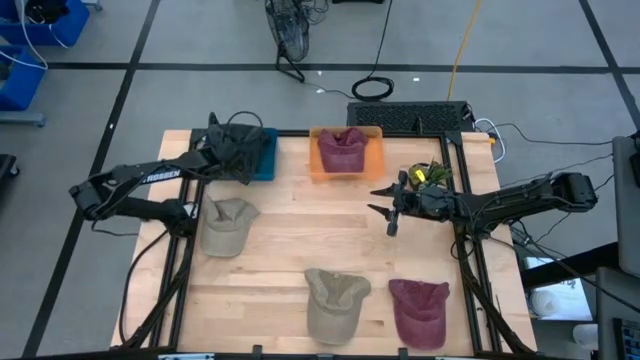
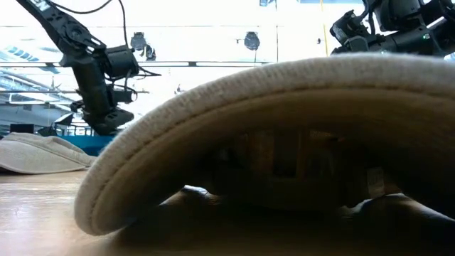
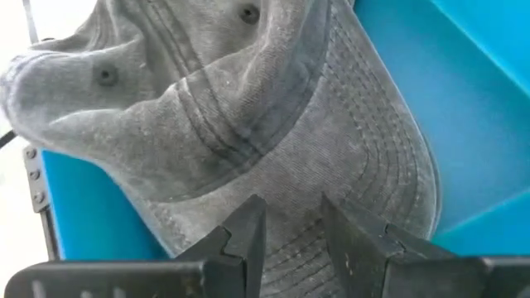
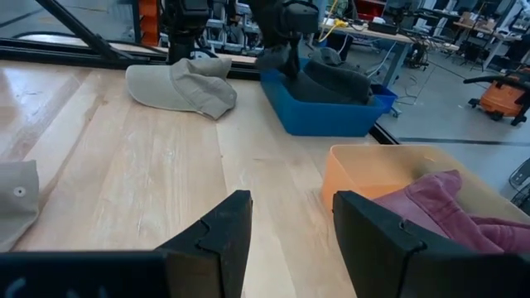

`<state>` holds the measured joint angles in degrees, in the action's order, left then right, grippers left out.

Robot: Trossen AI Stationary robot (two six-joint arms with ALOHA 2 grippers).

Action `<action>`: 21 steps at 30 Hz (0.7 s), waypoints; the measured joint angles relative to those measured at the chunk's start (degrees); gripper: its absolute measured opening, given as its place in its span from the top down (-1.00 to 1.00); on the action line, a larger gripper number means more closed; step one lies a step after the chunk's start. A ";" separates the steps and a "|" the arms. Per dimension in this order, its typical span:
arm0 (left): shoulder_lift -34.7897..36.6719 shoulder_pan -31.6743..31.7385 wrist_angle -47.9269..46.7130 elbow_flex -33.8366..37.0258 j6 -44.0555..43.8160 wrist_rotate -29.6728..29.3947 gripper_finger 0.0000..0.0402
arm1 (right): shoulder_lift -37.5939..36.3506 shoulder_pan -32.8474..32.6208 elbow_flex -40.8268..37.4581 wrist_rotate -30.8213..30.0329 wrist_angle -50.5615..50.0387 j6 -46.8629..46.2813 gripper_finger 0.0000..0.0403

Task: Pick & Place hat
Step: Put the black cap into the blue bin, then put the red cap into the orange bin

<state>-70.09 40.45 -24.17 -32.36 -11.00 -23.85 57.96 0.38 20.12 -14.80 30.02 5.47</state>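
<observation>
A dark grey hat (image 1: 238, 148) lies in the blue bin (image 1: 266, 160) at the table's far left; its crown and stitched brim (image 3: 364, 157) fill the left wrist view. My left gripper (image 3: 294, 236) is over that brim, open by a narrow gap. My right gripper (image 1: 385, 205) hovers open above bare wood right of the table's middle, near the orange bin (image 4: 373, 170). That bin (image 1: 345, 165) holds a maroon hat (image 1: 342, 148). One beige hat (image 1: 228, 225) lies on the left, another (image 1: 335, 300) at the near edge, and a maroon hat (image 1: 418, 312) beside it. My left gripper stands with its fingers (image 3: 248, 236) on either side of a strip of the grey hat's brim (image 3: 291, 248), coming from above. I cannot tell whether they touch it. The hat rests in the blue bin.
The near beige hat's brim (image 2: 249, 135) fills the low view, right in front of that camera. Cables and a green-yellow object (image 1: 428, 175) sit at the far right edge. Bare wood (image 1: 300, 230) lies between the bins and the near hats. A black frame runs along the table's sides.
</observation>
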 joint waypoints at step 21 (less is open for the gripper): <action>12.80 -5.63 -0.06 0.33 -3.12 6.93 0.38 | 0.01 -1.68 0.00 0.01 -0.23 -0.33 0.23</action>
<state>-57.30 34.81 -24.23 -32.03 -14.13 -16.92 57.98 -1.30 20.12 -14.79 29.80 5.14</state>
